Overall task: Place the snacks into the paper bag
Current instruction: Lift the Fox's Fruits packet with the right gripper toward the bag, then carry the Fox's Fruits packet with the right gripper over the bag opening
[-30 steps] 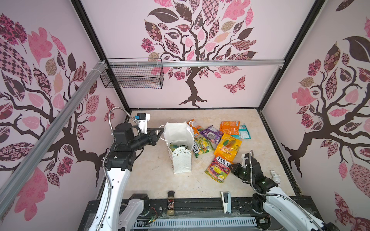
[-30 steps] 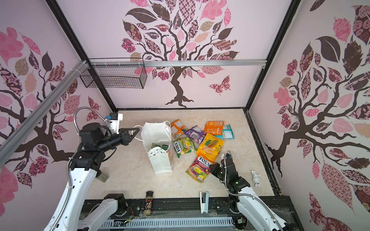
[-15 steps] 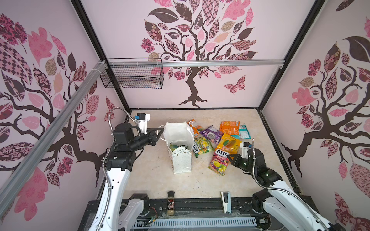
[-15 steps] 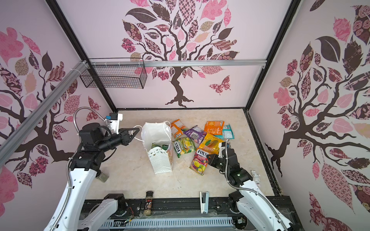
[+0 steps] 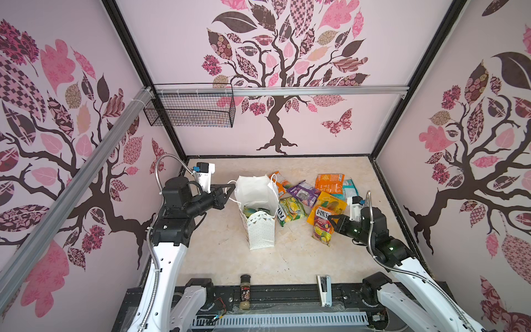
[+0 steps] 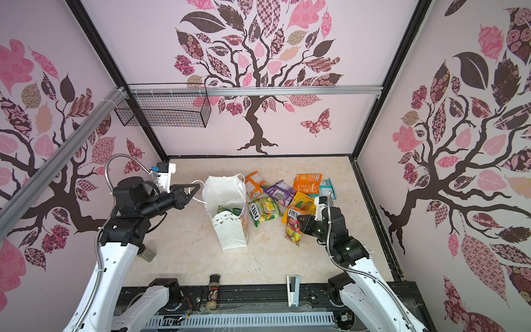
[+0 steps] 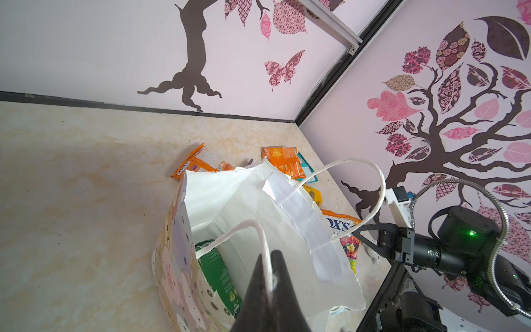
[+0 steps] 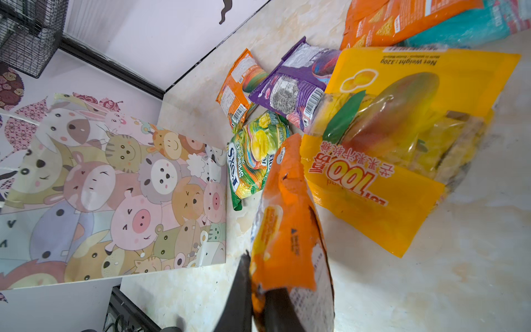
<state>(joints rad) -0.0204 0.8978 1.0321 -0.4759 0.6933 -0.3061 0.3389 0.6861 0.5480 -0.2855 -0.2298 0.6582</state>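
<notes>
The right jaws pinch an orange FOX'S packet [image 5: 321,227] by an edge, hanging beside the pile [image 5: 310,195]; the left jaws clamp the cord handle [image 7: 263,238] of the bag [image 5: 260,230], upright on the worktop [image 5: 218,253], mouth open. Carrying looks in hand — next, the packet must clear the rim before release. A green packet [image 8: 253,161] reads "FOX'S SPRING TEA"; a yellow packet [image 8: 402,129], "Net Weight: 320g".

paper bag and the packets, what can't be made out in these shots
- Inside the tall white paper bag: left wrist view shows one green glossy packet; the bag's wall and the left tool hide the rest.
- The flat teal plastic packet: in both top views mostly under the flat orange packet; print unreadable.
- The orange FOX'S packet in the right tool: right wrist view blurs it, bottom edge cuts it.
</notes>
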